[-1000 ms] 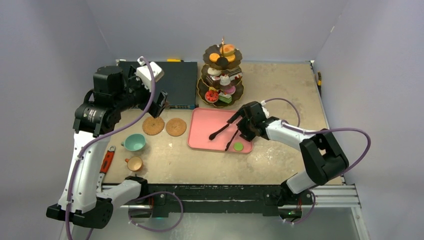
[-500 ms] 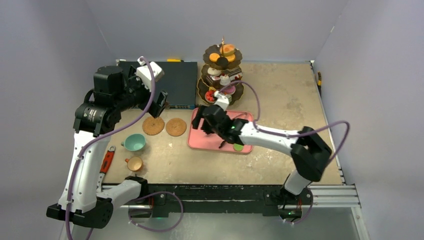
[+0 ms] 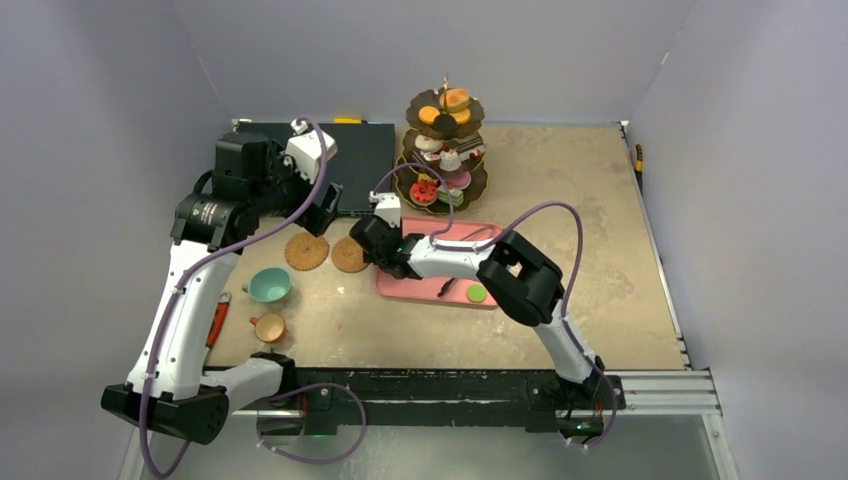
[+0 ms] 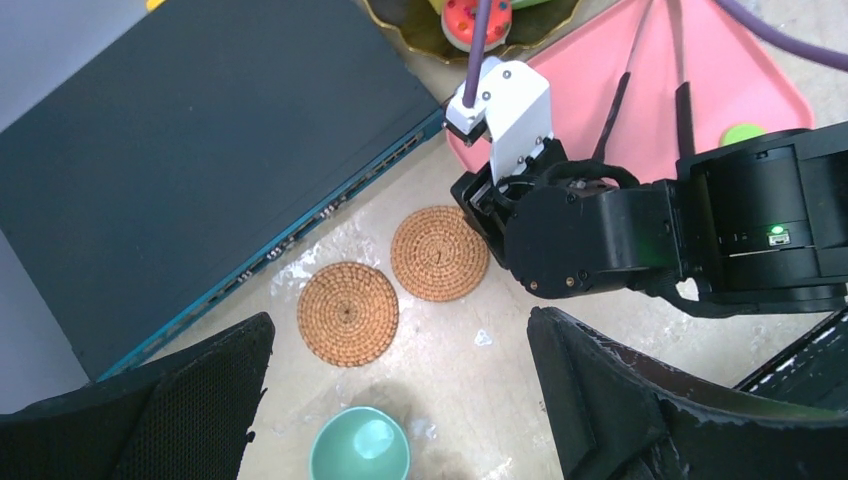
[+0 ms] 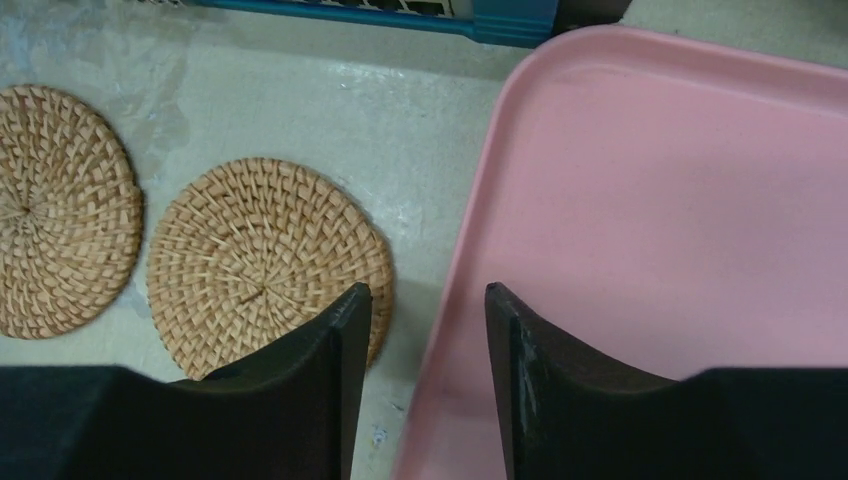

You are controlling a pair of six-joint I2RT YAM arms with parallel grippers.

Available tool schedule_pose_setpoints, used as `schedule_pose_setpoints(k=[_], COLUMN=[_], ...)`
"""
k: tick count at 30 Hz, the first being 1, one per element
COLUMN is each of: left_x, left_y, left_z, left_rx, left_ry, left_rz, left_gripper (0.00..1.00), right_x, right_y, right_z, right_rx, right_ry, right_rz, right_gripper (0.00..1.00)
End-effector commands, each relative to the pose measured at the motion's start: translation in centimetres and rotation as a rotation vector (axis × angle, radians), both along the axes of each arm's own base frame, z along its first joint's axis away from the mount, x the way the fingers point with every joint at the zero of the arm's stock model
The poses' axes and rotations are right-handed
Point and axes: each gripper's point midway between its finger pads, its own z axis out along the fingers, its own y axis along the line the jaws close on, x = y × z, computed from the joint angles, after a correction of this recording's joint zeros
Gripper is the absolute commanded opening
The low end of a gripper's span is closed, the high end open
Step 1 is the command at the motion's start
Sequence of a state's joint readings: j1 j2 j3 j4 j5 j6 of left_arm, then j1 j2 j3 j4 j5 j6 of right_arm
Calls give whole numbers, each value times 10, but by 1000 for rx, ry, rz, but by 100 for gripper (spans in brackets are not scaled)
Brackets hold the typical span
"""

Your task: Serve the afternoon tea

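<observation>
The dark three-tier stand (image 3: 440,150) at the back holds small toy cakes and macarons. Two woven coasters (image 3: 306,252) (image 3: 350,254) lie left of the pink tray (image 3: 410,288). A teal cup (image 3: 268,286) and a smaller tan cup (image 3: 268,327) stand nearer the front. My left gripper (image 4: 400,325) hangs wide open above the left coaster (image 4: 347,312) and the teal cup (image 4: 359,448), holding nothing. My right gripper (image 5: 428,295) is low, with its jaws part open and astride the tray's left rim (image 5: 470,260), beside the right coaster (image 5: 262,265). A green macaron (image 3: 477,293) lies on the tray.
A dark network switch (image 3: 350,165) with a blue front lies behind the coasters. Black tongs (image 4: 620,95) rest on the tray, partly hidden under my right arm. A red-handled tool (image 3: 215,322) lies at the table's left edge. Grey walls close in the back and sides.
My right arm has swung left across the tray, from its right part to its left rim, and its jaws have narrowed. The left arm has shifted slightly to the right.
</observation>
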State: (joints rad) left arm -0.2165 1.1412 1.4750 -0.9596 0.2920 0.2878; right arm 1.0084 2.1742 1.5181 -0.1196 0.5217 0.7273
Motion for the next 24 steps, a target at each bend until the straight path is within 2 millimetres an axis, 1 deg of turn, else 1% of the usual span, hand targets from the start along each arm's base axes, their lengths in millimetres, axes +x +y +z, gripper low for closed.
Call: schedule_pose_setpoints(k=[1,3,5,6,7,9,13,16,20,24], left_x=[3,3,4,5,6,9,15,17,20,21], left_y=[10,10,11,13,15,19,27,34,41,44], left_z=[-13,-21,-31,-35,-40,-52,-76,-91,-100,-106], left_rx=[22,18,17,19,19,19,32,46,64,74], left_ry=[23,43,66,78,91,121,164,184,185,198], left_rz=[61,69,80,86,93,105,122,130,134,132], left_gripper=[99,99,99,99,99,99,99,99,99,99], right_x=[19,19,17,16,13,8,-7,-14,-19,-19], right_y=[-1,-3,-8,-12,-20,-34,-71,-100,-141,-184], right_z=[13,6,-1,-3,-8,-10,-13,-15,-19,-20], right_rx=[-53,-76,-99,-107,-123,-133,-137,-138,-150,-149], right_ry=[-78,-78,-70,-67,-61,-57,-36,-25,-14,7], right_rz=[-12,-10,-14,-22,-32,-60,-123,-162,-193,-256], right_gripper=[46,41,32,27,19,13,9,7,7,7])
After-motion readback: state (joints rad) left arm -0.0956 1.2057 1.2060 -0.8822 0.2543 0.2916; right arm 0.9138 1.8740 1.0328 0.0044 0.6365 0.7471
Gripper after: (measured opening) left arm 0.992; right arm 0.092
